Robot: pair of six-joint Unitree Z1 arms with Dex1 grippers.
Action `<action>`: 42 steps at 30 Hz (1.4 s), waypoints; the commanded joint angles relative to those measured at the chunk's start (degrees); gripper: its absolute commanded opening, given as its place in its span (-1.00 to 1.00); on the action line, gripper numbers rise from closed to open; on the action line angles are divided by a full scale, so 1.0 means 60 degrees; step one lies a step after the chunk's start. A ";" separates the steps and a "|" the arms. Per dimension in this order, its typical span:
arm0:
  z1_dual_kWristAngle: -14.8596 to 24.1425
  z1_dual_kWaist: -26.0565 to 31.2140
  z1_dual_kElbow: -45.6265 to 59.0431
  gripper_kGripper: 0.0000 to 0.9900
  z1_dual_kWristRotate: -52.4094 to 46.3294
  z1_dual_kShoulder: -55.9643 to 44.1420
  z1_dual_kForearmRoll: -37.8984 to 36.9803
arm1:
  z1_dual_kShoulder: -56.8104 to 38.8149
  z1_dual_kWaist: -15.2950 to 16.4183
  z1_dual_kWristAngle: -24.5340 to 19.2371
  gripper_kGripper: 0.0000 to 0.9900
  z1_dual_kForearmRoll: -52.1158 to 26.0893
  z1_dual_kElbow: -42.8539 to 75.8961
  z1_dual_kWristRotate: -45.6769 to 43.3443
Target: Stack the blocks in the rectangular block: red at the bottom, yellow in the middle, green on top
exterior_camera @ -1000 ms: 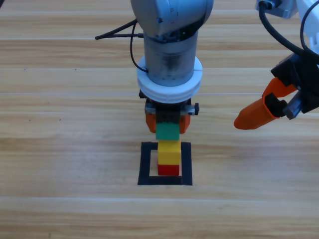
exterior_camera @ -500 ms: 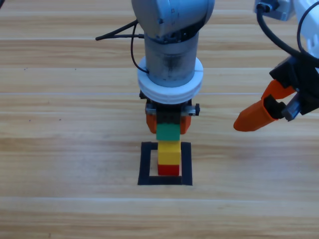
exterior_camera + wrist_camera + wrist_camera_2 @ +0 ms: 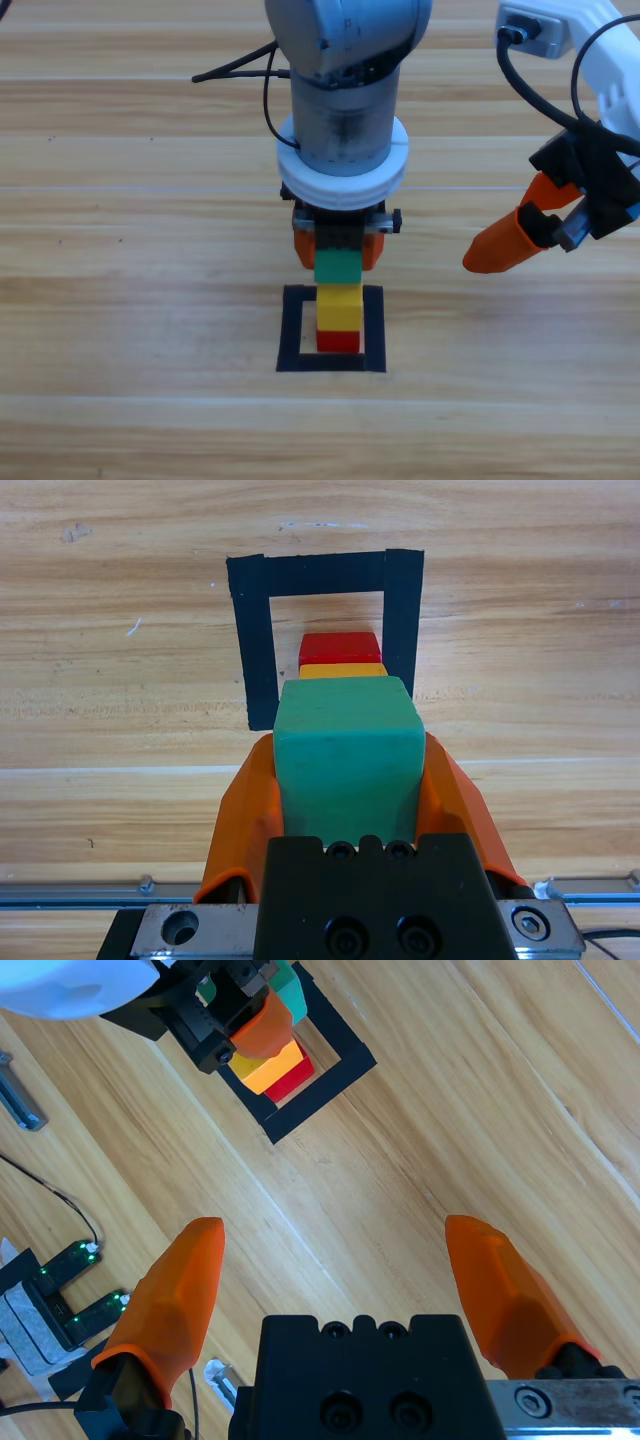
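My left gripper is clamped on the green cube, over yellow and red inside the tape square. An uneven release could topple them. Right gripper waits, jaws apart.

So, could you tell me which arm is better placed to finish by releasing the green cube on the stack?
The left. The left gripper is shut on the green cube, directly over the yellow cube and red cube inside the tape square. The right gripper hangs open and empty, off to the side.
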 commanded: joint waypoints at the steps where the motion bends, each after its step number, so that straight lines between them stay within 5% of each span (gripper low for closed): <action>1: 0.0011 -0.0179 0.0191 -1.00 -0.0192 0.0561 0.0026 | 0.0481 -0.0234 -0.0168 0.98 0.0120 -0.0110 -0.0042; 42: -0.0018 -0.0399 0.0206 -1.00 -0.0456 0.0590 -0.0018 | -0.0354 -0.0234 0.0257 0.98 0.0149 0.0095 -0.0203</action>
